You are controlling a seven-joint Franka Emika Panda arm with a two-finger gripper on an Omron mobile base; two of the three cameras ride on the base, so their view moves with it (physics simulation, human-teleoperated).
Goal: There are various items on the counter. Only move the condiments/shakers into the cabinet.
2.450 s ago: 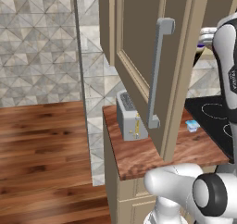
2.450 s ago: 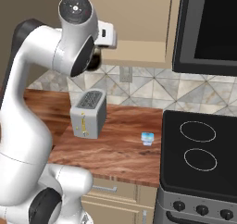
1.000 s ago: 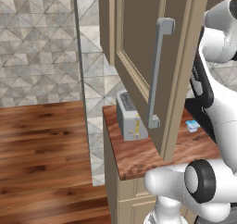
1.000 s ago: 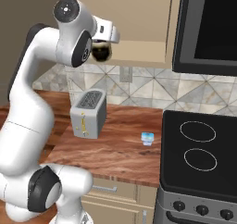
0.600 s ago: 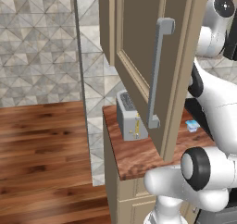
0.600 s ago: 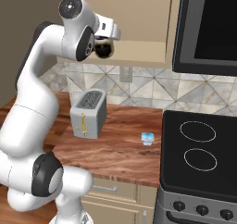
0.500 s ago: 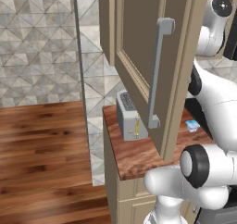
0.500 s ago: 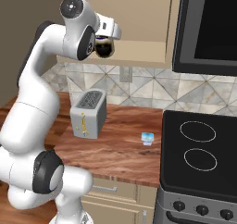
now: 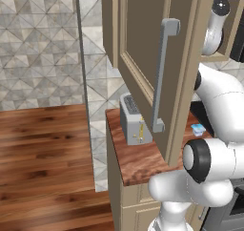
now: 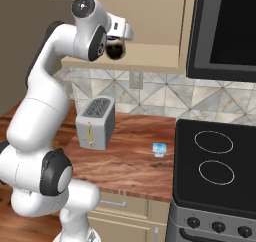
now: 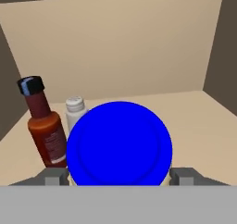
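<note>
Up at the cabinet (image 10: 150, 21) your arm is reaching high, and its door (image 9: 152, 58) is standing swung open toward you with the grey bar handle (image 9: 162, 77) on its face. Below it, the counter (image 10: 135, 156) is carrying a silver toaster (image 10: 95, 122) and, nearer the black stove (image 10: 215, 161), a small pale blue-topped thing (image 10: 159, 149) too small for you to name. A tiled wall is running behind the counter, and wood flooring is showing to the left in the left base view.

Your gripper (image 10: 116, 45) is hovering at the cabinet's open front with a dark jar (image 10: 115, 49) in it. From the hand view, the jar's blue lid (image 11: 119, 144) is sitting squarely between the two grey fingertips (image 11: 54, 176), which are standing wide apart and pinching it on either side.

Inside the cabinet, on the tan shelf (image 11: 203, 121), the sauce bottle (image 11: 44, 126) is standing upright at the left, with its black cap on. The pale shaker (image 11: 75, 112) is standing just beside it, partly hidden behind the lid. You cannot tell whether the two are touching.
</note>
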